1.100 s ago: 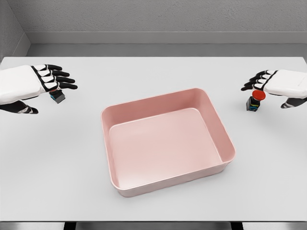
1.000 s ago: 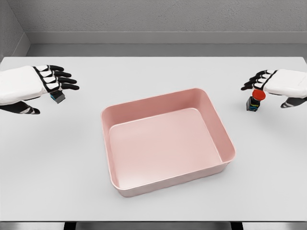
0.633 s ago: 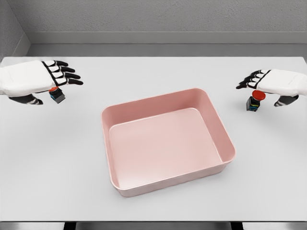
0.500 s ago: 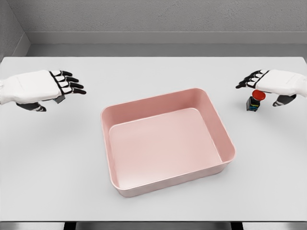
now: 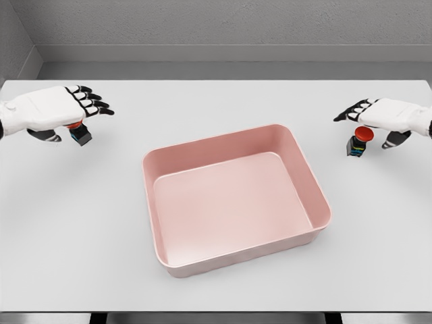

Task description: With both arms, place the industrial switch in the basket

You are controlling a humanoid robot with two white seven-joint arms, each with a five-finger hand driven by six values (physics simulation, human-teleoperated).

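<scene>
Two small industrial switches with red buttons stand on the white table. The left switch sits partly under my left hand, whose fingers are spread above it without grasping. The right switch stands upright just below my right hand, which hovers over it with fingers spread. A pink rectangular basket lies between them at the table's middle, with nothing inside.
The white table runs to a grey wall at the back. Its front edge shows at the bottom of the view. Nothing else stands on it.
The left hand has drawn back a little toward the far side. The left hand swung over its switch, hid it briefly, then uncovered it. Neither switch has moved.
</scene>
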